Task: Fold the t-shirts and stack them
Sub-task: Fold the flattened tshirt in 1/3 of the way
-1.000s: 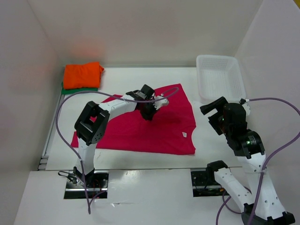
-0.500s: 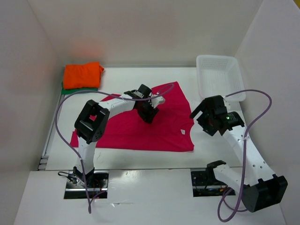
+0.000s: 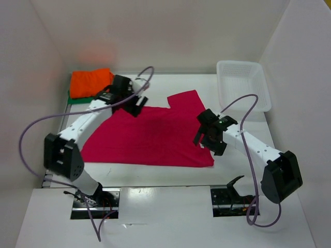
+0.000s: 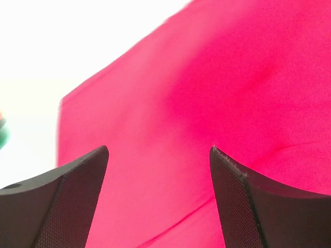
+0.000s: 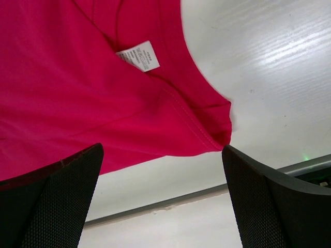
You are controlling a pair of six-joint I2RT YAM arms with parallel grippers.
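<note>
Where the left gripper (image 4: 159, 155) hangs over the cloth, its fingers (image 4: 67, 201) stand wide apart, nothing between them. Below: flat magenta-red t-shirt (image 3: 150, 137), one soft crease running across. The tips do not touch it. Top view puts this gripper at the shirt's far-left part, close to the far edge, left arm stretched out from its base.

Right gripper (image 5: 161, 155): fingers also spread wide, empty. Under it the shirt's neckline, a white label (image 5: 138, 56) lying just inside it, and a shirt corner with bare table (image 5: 269, 67) beyond. Top view: this gripper sits over the shirt's right edge, near side.

Magenta-red t-shirt itself: lying in the middle of the table, folded in half lengthwise, neck toward the right.

Orange t-shirt (image 3: 90, 81): folded, lying on top of the green t-shirt (image 3: 76, 98), of which only an edge shows. Both in the far-left corner, just beyond the left gripper.

White mesh basket (image 3: 240, 85): far right, apart from the shirt.
</note>
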